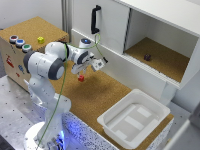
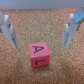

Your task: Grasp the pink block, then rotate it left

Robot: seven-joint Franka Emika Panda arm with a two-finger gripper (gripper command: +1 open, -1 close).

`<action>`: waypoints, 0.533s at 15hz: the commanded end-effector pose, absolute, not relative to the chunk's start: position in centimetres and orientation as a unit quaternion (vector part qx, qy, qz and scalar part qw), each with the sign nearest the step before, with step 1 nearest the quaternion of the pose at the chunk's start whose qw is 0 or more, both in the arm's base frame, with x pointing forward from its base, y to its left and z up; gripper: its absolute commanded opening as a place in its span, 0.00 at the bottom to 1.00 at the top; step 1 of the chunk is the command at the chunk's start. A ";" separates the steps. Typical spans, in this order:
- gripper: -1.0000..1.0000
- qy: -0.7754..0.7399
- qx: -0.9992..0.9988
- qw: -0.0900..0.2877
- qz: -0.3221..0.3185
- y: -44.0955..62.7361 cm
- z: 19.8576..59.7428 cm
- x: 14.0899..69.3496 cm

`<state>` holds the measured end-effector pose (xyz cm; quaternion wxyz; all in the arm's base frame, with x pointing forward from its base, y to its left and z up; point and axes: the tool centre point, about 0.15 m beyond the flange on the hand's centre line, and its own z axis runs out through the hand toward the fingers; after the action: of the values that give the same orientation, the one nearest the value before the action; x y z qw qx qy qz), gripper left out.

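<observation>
The pink block [image 1: 81, 78] is a small reddish-pink cube lying on the cork table top, just under my gripper [image 1: 83, 70]. The wrist view shows the pink block [image 2: 38, 55] with dark letter marks on its faces. It rests on the cork a little beyond the fingertip line. My gripper [image 2: 40, 29] is open, its two pale fingers [image 2: 7, 30] spread wide on either side of the block's line. Nothing is touching the block.
A white bin [image 1: 134, 117] stands on the exterior view's right. A small yellow block [image 1: 40, 40] and coloured buttons [image 1: 19, 43] sit on the cork box behind the arm. A dark purple object [image 1: 147, 57] lies in the open cabinet shelf.
</observation>
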<state>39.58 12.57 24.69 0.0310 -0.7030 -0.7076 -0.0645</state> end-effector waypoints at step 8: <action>1.00 -0.676 -0.733 0.038 -0.066 12.1 24.9 39.9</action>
<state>39.57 12.58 24.76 0.0317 -0.7043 -0.7063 -0.0638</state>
